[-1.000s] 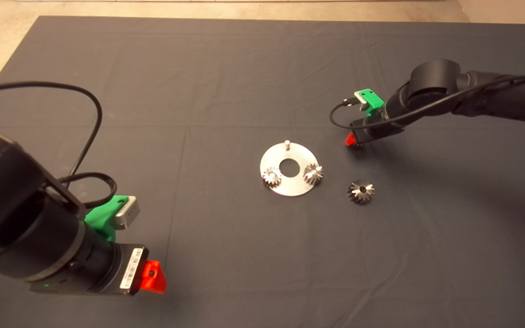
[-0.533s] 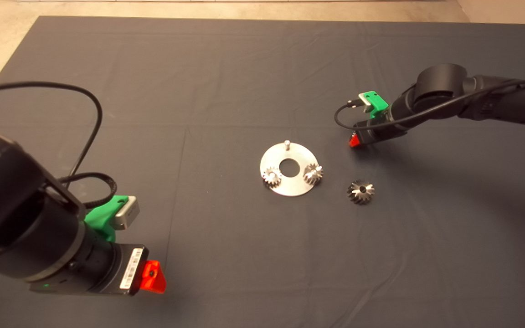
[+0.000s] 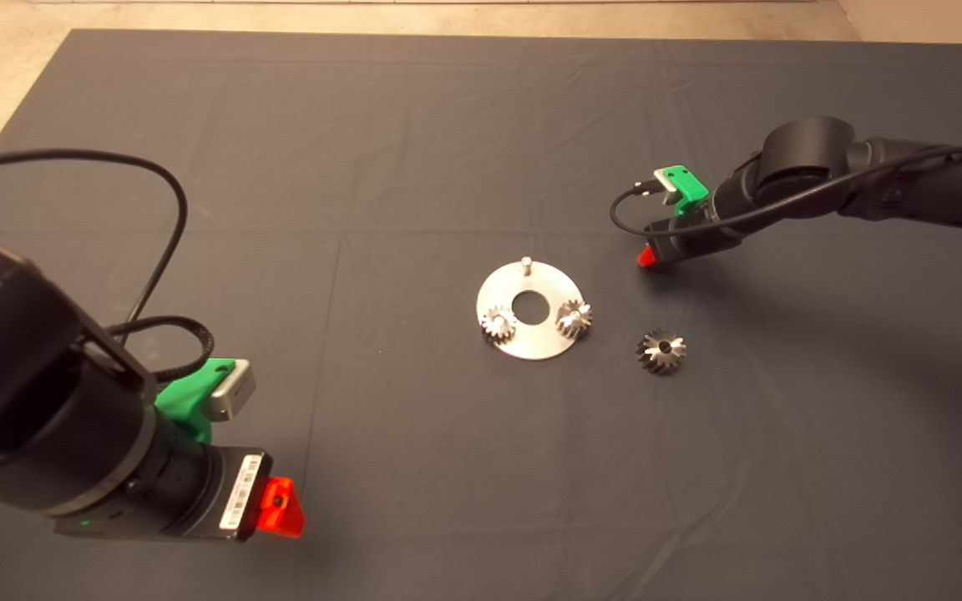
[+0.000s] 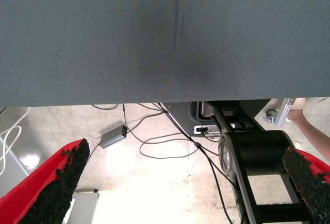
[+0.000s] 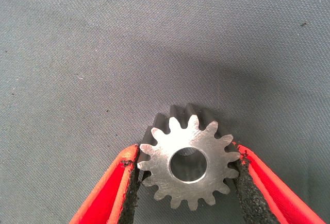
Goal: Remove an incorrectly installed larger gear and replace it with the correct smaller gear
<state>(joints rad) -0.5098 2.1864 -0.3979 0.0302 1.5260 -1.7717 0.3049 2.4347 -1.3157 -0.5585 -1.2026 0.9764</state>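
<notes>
The smaller gear (image 5: 188,165), dull steel with short straight teeth and a round hole, sits between the black pads of my right gripper (image 5: 185,154), which is shut on it just above the mat. In the head view the right gripper (image 3: 646,257) hovers up and to the right of the round steel plate (image 3: 531,342). The larger gear (image 3: 660,351), with flared shiny teeth, lies loose on the mat right of the plate. A bare pin (image 3: 524,264) stands at the plate's far edge. My left gripper (image 3: 281,505) is parked at the lower left, open (image 4: 180,183).
Two shiny small gears (image 3: 498,322) (image 3: 574,317) sit on the plate, either side of its centre hole. The left wrist view shows the mat's edge, with floor, cables and the robot's base (image 4: 258,152) beyond it.
The right arm drew back slightly to the right with the smaller gear in its gripper, then settled. Left arm, plate and larger gear have not moved.
</notes>
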